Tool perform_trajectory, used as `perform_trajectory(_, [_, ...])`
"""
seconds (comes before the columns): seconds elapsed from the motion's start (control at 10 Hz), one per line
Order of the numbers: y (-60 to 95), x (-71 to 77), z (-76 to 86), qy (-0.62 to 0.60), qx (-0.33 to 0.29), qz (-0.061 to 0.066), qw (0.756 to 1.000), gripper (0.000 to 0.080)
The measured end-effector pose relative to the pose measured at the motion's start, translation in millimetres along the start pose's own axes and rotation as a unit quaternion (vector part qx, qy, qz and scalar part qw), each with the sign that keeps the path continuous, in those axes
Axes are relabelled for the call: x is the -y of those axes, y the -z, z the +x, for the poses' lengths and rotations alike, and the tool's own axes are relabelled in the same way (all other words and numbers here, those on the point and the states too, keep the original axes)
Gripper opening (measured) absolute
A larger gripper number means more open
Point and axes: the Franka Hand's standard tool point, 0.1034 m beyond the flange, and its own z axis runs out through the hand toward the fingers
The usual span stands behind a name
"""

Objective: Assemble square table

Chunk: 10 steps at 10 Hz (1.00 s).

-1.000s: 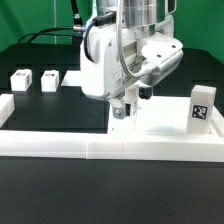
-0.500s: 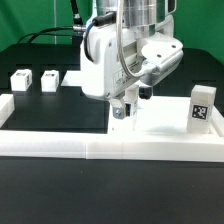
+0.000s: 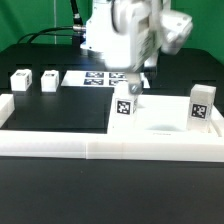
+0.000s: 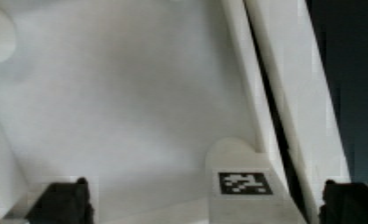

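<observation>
The white square tabletop slab (image 3: pixel 160 122) lies flat behind the front border wall. One tagged white leg (image 3: pixel 124 103) stands upright on its near-left corner, and another leg (image 3: pixel 202 105) stands at its right edge. Two more legs (image 3: pixel 20 80) (image 3: pixel 50 79) sit on the black table at the exterior view's left. My gripper (image 3: pixel 131 82) hangs just above the standing leg, open and holding nothing. In the wrist view the leg's tagged top (image 4: pixel 247 181) shows between my spread fingertips (image 4: pixel 60 202), with the gripper (image 4: pixel 200 203) apart from it over the slab (image 4: pixel 128 110).
The long low white border wall (image 3: pixel 110 148) runs along the front, with a short piece (image 3: pixel 6 108) at the exterior view's left. The marker board (image 3: pixel 95 78) lies flat behind the slab. Black cables run at the back.
The gripper has let go of the leg and risen above it. The leg now stands upright on the slab's corner, mostly in view.
</observation>
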Motion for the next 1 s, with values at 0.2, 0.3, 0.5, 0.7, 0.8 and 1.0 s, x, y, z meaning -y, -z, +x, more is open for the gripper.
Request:
perform_trajectory(0.2, [13.1, -0.8, -5.8, 0.102, 0.007, 0.001, 0.995, 0.0649])
perform_trajectory(0.3, [11.2, -1.1, -4.6, 0.137, 0.006, 0.000, 0.991, 0.0649])
perform_trajectory(0.5, [11.0, -1.1, -4.3, 0.206, 0.006, 0.001, 0.979, 0.0649])
perform_trajectory(0.7, [4.2, -12.9, 4.6, 0.367, 0.000, -0.013, 0.930, 0.0649])
perform_trajectory(0.8, [5.6, -15.8, 6.3, 0.443, -0.009, -0.020, 0.896, 0.0649])
perform_trajectory(1.0, [3.9, -15.0, 12.8, 0.560, -0.012, -0.027, 0.828, 0.0649])
